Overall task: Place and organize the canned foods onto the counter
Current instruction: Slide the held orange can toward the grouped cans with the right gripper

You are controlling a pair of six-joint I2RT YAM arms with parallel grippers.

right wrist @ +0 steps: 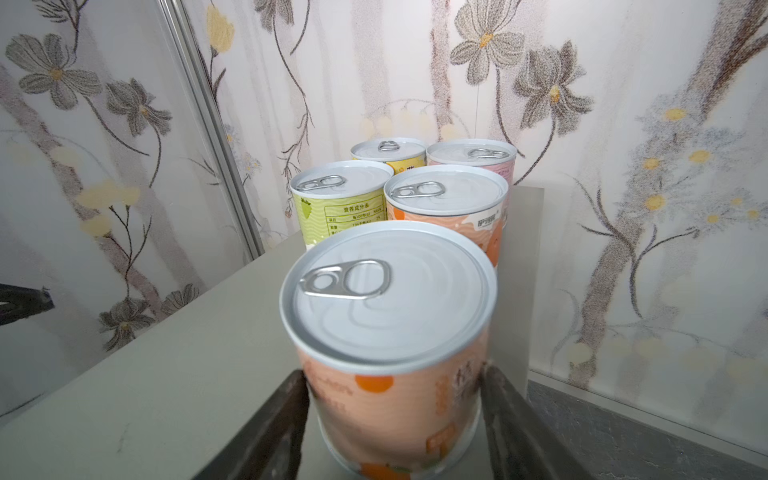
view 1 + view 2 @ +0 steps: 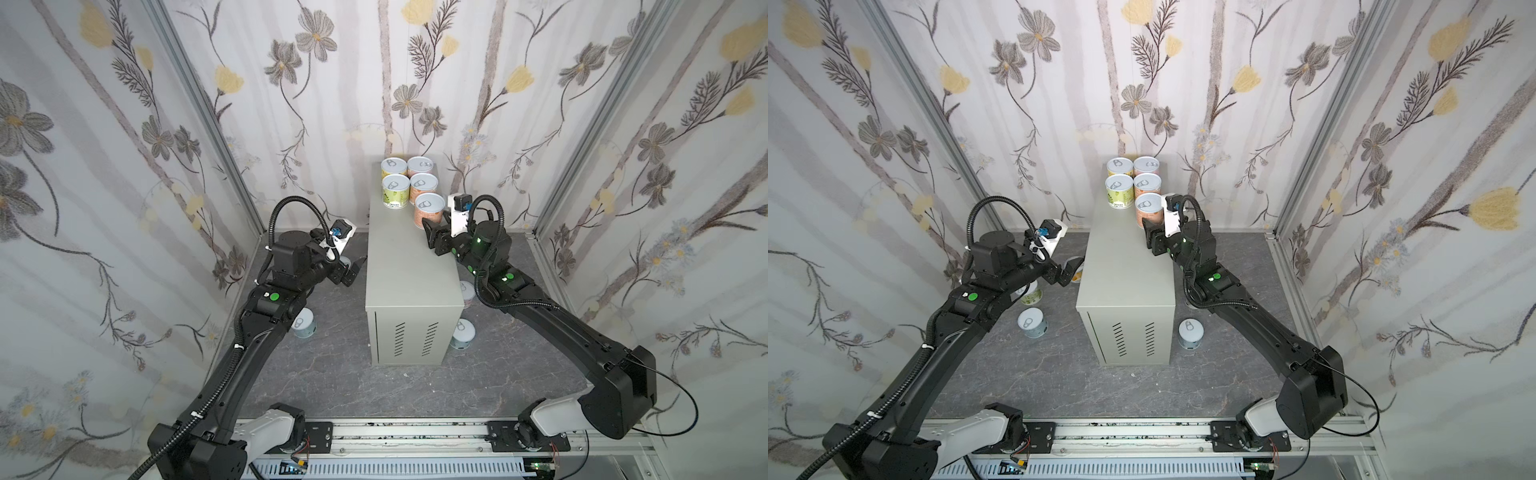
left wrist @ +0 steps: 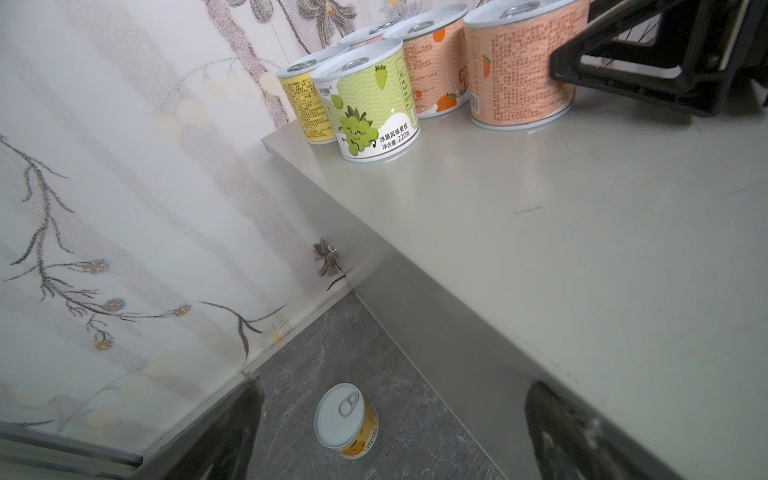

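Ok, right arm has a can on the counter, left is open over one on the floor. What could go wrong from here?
The held can in the right gripper stands near the counter's side edge; a skewed release could tip it off.
Pushing it back may bump the orange can behind.
The floor can sits close to the counter's side; the open left gripper might strike that wall going down.

The desk (image 3: pixel 582 249) is smooth painted metal with a dull satin sheen. The cans (image 1: pixel 388 299) have shiny silvery metal lids and smooth, faintly glossy printed labels. The floor (image 2: pixel 332 382) looks like matt marbled stone.
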